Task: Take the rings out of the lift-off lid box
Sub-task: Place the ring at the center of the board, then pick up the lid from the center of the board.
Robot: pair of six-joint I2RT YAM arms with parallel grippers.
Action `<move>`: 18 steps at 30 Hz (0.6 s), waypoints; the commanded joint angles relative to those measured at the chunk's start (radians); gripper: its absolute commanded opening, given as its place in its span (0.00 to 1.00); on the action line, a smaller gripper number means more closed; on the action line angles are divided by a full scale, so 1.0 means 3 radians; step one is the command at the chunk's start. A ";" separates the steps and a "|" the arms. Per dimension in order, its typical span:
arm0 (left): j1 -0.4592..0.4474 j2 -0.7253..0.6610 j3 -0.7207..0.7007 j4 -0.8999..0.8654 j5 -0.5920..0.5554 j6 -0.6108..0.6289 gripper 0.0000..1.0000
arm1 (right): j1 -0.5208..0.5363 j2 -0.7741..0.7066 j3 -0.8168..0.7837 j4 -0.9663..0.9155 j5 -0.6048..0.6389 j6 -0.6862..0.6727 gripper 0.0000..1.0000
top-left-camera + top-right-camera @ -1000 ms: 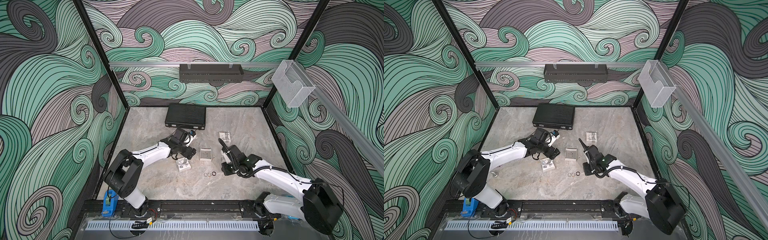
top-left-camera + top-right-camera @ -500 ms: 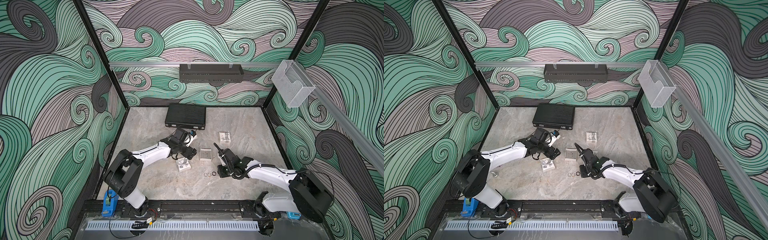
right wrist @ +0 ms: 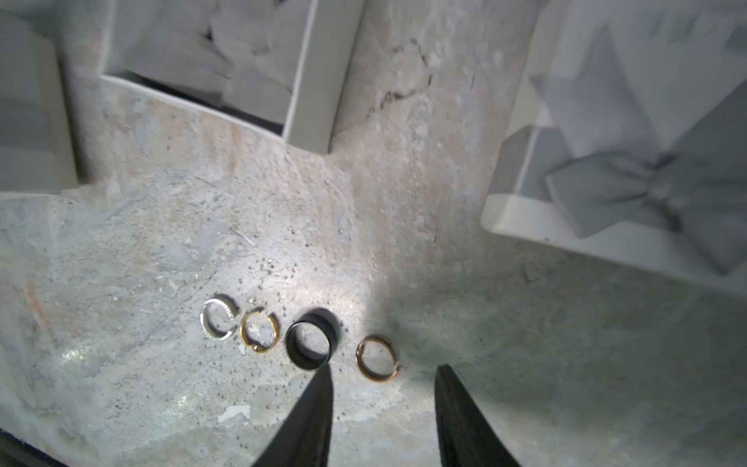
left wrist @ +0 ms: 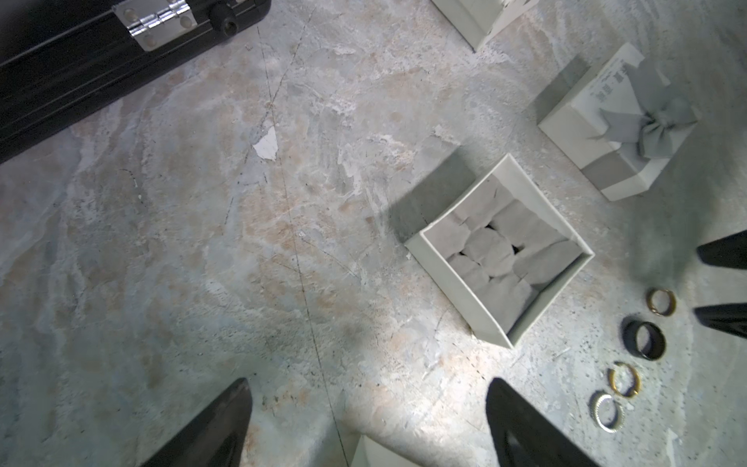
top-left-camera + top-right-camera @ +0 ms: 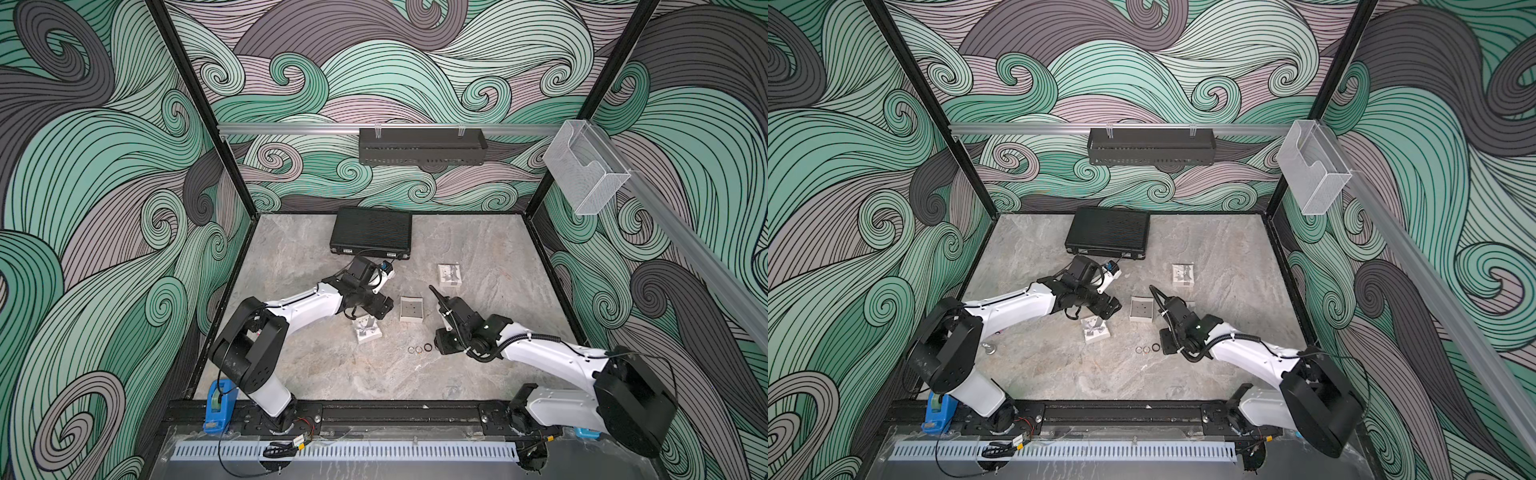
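Marbled grey tabletop (image 5: 374,374), enclosed by swirl-patterned walls. The right gripper (image 3: 385,370) has come down from farther right to the end of a row of rings (image 5: 419,349). Its jaws, narrow a second ago, now stand parted and hold nothing. A bronze-toned ring (image 3: 376,358) lies flat on the table just ahead of the tips. Beside it lie the black ring (image 3: 309,343), the gold ring (image 3: 259,330) and the stone-set silver ring (image 3: 218,319): four in line, all outside the box. Reading: the fourth ring has just been released. The left gripper (image 4: 368,388) hovers wide open and empty beside the box. The box's grey cushion shows no ring in the left wrist view, though its dark slits could hide one. Whether any rings remain inside cannot be told.
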 commanded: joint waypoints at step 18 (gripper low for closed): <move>-0.0162 0.0411 0.0322 -0.0147 -0.0027 0.0031 0.90 | -0.1141 0.0314 0.0730 -0.0393 0.0134 -0.0621 1.00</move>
